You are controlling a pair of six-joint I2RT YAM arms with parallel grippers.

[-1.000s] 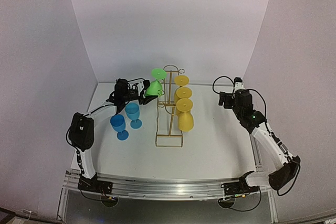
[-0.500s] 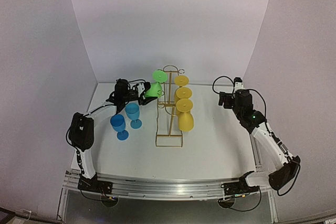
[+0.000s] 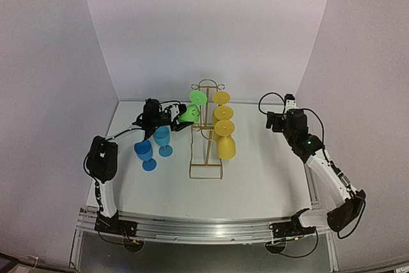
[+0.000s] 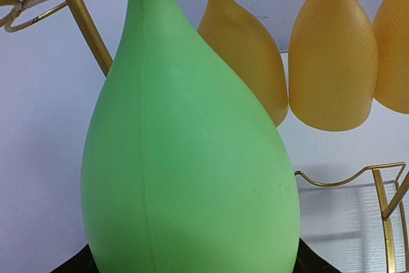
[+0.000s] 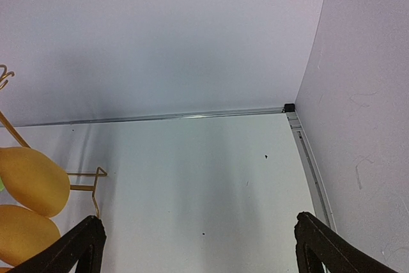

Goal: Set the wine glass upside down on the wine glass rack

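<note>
The green wine glass (image 4: 192,158) is seen to be made of opaque, matt plastic, smooth overall, with a faint moulding seam running down the bowl. The yellow glasses (image 4: 329,55) are of a similar matt plastic, though a fine grainy texture is shown on their surface. The wine glass rack (image 4: 86,23) is formed from thin metal wire with a polished gold finish, on which highlights are caught. The blue glasses (image 3: 162,136) appear to be plastic as well. The table (image 5: 204,177) is surfaced in smooth, matt white, and a bare metal rail (image 3: 204,225) is fitted along its near edge.
</note>
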